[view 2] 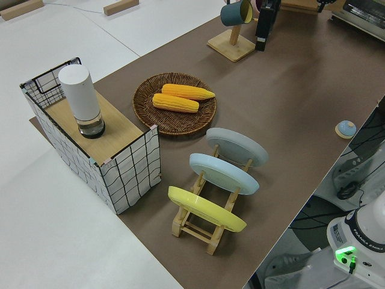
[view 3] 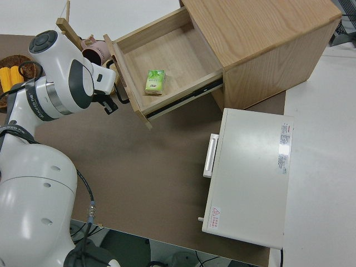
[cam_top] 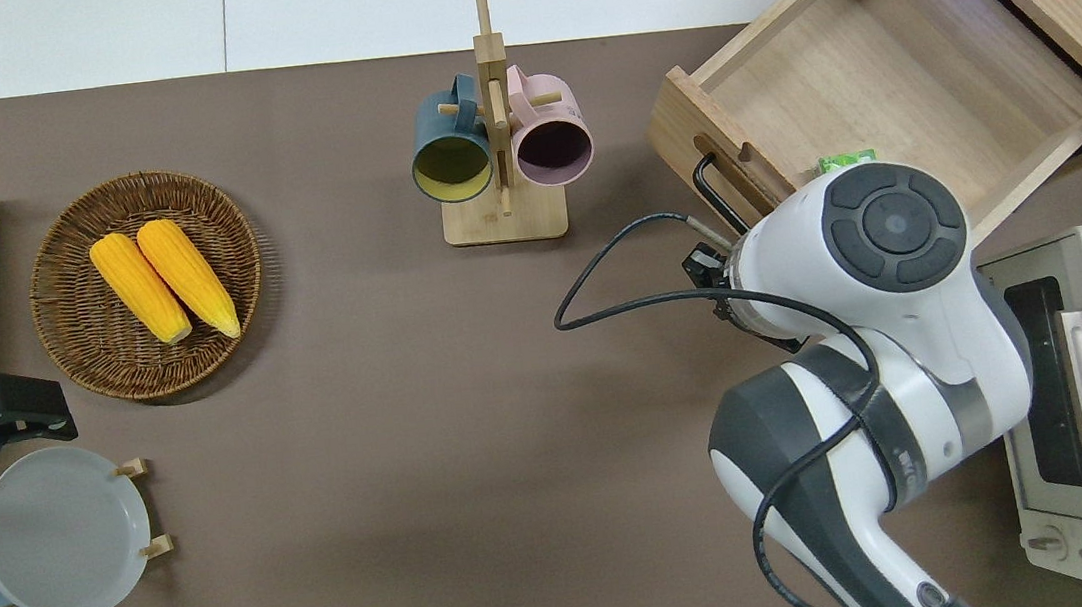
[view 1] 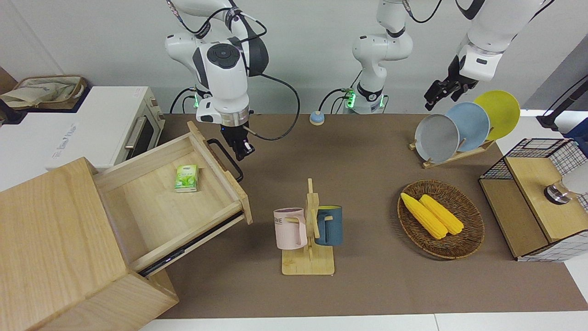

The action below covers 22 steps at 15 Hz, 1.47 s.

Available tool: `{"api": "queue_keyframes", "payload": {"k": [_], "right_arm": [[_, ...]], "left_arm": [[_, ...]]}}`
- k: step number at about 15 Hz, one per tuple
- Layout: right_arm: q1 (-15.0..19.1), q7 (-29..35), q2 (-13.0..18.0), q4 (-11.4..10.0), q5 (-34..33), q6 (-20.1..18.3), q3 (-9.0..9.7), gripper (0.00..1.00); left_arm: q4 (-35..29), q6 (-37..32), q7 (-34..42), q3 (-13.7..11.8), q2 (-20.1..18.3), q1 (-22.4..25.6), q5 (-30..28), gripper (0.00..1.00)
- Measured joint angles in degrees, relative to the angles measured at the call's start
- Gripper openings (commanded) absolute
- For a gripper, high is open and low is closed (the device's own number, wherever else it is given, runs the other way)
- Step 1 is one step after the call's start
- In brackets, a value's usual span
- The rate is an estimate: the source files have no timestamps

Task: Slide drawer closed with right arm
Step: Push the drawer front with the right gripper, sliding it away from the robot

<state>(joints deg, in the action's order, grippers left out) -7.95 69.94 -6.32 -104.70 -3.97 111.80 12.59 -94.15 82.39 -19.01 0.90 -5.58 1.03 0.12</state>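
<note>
Drawer (view 1: 170,197): pulled well out of the cabinet (view 1: 59,248) at the right arm's end of the bench (view 1: 367,285), angled across the bench corner. Its front panel faces the open middle of the bench. Black bar handle (view 1: 226,158) on the front, standing clear of the wood.

Carton (view 1: 186,178): small, green, lying on the drawer floor near the front panel, toward the robots' side. The rest of the drawer floor is bare wood.

Right tool (view 1: 242,149): pointing down, just beside the handle at the end nearer the robots; whether it touches the bar cannot be told. Finger spacing: cannot tell. In the overhead view the wrist hides the tool and covers part of the drawer's corner.

Left tool (view 1: 434,97): parked; fingers wide open.

Oven (view 1: 105,126): white, beside the cabinet, nearer the robots; its corner is close to the drawer's side wall.

Mug rack (view 1: 308,230): one pink and one blue mug, standing apart from the drawer front, with bare bench between.

Basket (view 1: 441,218): two corn cobs, toward the left arm's end.

Plate rack (view 1: 459,128): three plates on edge, nearer the robots than the basket.

Wire box (view 1: 533,197): at the left arm's bench edge.
</note>
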Motion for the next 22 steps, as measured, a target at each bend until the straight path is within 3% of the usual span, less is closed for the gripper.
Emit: {"api": "queue_keyframes", "payload": {"k": [2,15,22], "right_arm": [[0.82,-0.93,-0.64,0.69,-0.03,0.0,-0.37,0.0],[5.14,-1.48,-7.44,11.49,-0.07,0.02,-0.32,0.0],[8.38,-5.64,-11.33,16.02,-0.07,0.02,-0.3,0.0]], "left_arm": [[0.0,0.0,0.0,0.0,0.0,0.0,0.0,0.99],[0.0,0.0,0.0,0.0,0.0,0.0,0.0,0.99],[0.0,0.0,0.0,0.0,0.0,0.0,0.0,0.99]]}}
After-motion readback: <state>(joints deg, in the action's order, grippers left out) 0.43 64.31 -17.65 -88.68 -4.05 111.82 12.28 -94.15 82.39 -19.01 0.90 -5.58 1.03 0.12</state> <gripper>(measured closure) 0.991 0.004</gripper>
